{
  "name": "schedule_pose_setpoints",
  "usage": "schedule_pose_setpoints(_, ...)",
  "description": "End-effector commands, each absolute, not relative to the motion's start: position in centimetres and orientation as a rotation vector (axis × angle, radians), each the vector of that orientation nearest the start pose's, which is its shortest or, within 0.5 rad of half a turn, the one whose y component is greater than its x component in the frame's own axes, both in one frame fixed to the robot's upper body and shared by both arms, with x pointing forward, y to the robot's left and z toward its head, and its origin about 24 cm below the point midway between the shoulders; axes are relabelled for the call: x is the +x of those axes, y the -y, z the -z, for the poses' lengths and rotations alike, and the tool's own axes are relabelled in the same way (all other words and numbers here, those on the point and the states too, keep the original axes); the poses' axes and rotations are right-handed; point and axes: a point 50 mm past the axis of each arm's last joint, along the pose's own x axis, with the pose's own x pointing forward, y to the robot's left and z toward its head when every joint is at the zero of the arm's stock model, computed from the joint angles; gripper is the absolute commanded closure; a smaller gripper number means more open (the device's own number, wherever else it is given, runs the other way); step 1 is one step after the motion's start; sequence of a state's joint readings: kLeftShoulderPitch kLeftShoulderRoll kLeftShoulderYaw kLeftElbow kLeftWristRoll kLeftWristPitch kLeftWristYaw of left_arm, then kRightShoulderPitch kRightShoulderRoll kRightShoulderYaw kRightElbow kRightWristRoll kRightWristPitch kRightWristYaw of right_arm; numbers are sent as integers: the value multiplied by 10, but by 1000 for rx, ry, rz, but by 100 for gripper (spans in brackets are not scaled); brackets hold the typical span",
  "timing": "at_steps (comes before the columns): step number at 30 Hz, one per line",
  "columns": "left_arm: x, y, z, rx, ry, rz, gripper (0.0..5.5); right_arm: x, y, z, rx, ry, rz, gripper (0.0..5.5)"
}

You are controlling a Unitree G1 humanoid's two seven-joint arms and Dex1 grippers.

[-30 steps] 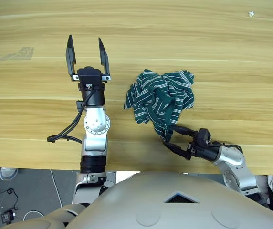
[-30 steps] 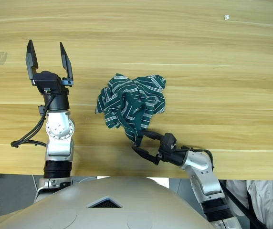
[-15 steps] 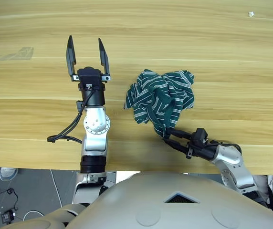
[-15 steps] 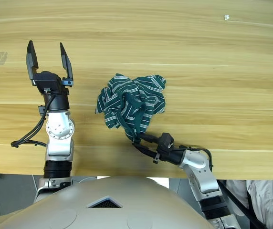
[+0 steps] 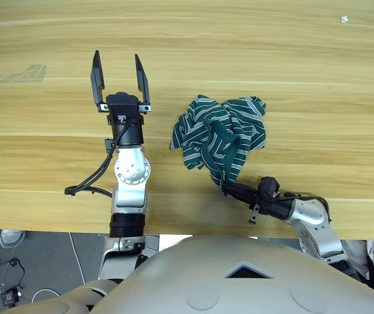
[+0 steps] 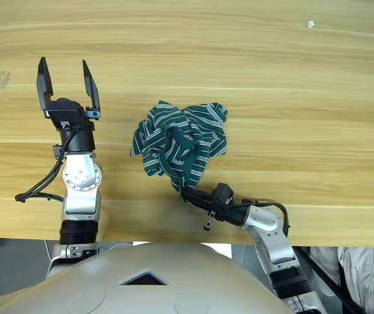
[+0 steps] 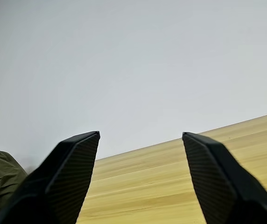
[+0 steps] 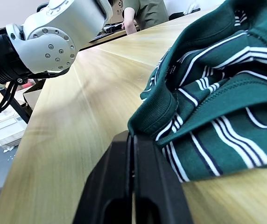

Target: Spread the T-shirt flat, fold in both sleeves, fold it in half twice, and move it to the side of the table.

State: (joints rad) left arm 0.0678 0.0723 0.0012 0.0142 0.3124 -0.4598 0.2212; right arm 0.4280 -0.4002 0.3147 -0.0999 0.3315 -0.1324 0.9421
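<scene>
Fingers [image 5: 95,75] on your left gripper [image 5: 117,65] are standing wide apart, holding nothing and pointing away from you across the table [image 5: 272,52]. The gripper is hovering high over bare wood, well apart from the cloth, so I am reading it as parked and ready, not working. A black cable [image 5: 72,190] is looping off that arm near the table's front edge.

Moving right, the T-shirt [image 5: 218,134] is lying in a crumpled heap near the middle of the table. It is green with white stripes, and it is bunching so tightly that I cannot tell sleeves from hem. Nothing is spread yet, so you are sitting at the very start of the task.

Further right and nearer to you, your right gripper [image 5: 226,188] is lying low by the front edge, closed narrow on the near tip of the heap. The right wrist view is showing its two black pads [image 8: 110,186] pressing together, with a ribbed edge of the cloth appearing caught at their tips. Holding an outer edge is making sense here, since drawing it outward is likely to open the bunch. You are probably going to need the left gripper on another edge too, because one pinch alone may just drag the whole heap. That grip is biting very little fabric, so it may slip.
</scene>
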Motion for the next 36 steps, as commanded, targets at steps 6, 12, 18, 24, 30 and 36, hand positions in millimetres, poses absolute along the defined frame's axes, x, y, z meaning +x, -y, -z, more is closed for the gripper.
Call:
schedule_pose_setpoints(6,233,-167,-69,346,409,-146,219,147,162,-43,27,-88,-1218,548)
schedule_pose_setpoints(12,232,-166,-73,360,410,-126,219,170,205,-89,-287,-42,-1261,548)
schedule_pose_setpoints(18,242,-157,-82,470,366,179,219,192,228,-104,-521,-63,-1228,548)
schedule_pose_setpoints(24,260,-153,-79,548,138,862,219,201,223,-105,-577,-52,-1248,548)
schedule_pose_setpoints(30,268,-153,-80,567,-136,1298,219,202,215,-97,-576,-48,-1276,548)
schedule_pose_setpoints(36,286,-133,-91,392,-201,1428,219,204,207,-91,-582,-42,-1302,548)
